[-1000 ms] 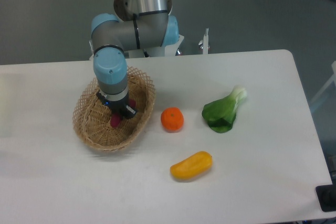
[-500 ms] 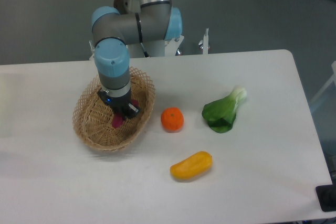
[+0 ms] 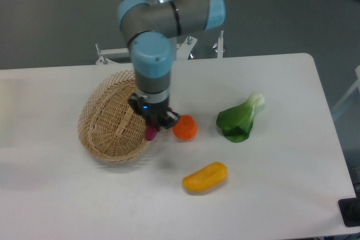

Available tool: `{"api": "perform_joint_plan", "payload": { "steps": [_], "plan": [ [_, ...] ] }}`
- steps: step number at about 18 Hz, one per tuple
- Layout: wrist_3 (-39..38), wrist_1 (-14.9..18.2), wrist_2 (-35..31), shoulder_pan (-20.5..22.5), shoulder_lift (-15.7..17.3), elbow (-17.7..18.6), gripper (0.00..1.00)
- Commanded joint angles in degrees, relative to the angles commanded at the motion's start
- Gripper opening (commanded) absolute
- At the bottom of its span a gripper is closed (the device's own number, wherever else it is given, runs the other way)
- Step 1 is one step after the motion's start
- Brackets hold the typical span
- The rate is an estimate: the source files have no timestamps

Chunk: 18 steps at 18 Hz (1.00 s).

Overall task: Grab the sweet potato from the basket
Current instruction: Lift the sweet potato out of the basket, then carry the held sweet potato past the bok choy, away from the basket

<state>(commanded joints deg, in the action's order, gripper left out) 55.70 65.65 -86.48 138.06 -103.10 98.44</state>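
Observation:
The tan wicker basket [image 3: 109, 125] lies on the table's left half with nothing showing inside it. My gripper [image 3: 156, 123] hangs at the basket's right rim, just left of the orange, and is shut on the sweet potato. The sweet potato [image 3: 151, 133] is a small magenta tuber; its lower end pokes out below the fingers, lifted above the rim.
A round orange [image 3: 185, 127] sits right beside the gripper. A yellow-orange oblong fruit [image 3: 205, 177] lies nearer the front. A green bok choy [image 3: 241, 118] lies to the right. The arm's base stands behind the table's far edge.
The gripper has risen out of the basket and moved right with the sweet potato in it, now over the right rim close to the orange.

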Motion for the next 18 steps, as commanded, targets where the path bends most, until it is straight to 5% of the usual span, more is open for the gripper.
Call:
{"api": "perform_joint_plan", "payload": {
  "steps": [13, 18],
  "plan": [
    [16.5, 0.1, -0.1, 12.3, -3.8, -6.7, 0.18],
    [20.8, 0.3, -0.3, 14.9, -8.3, -12.3, 0.18]
  ]
}}
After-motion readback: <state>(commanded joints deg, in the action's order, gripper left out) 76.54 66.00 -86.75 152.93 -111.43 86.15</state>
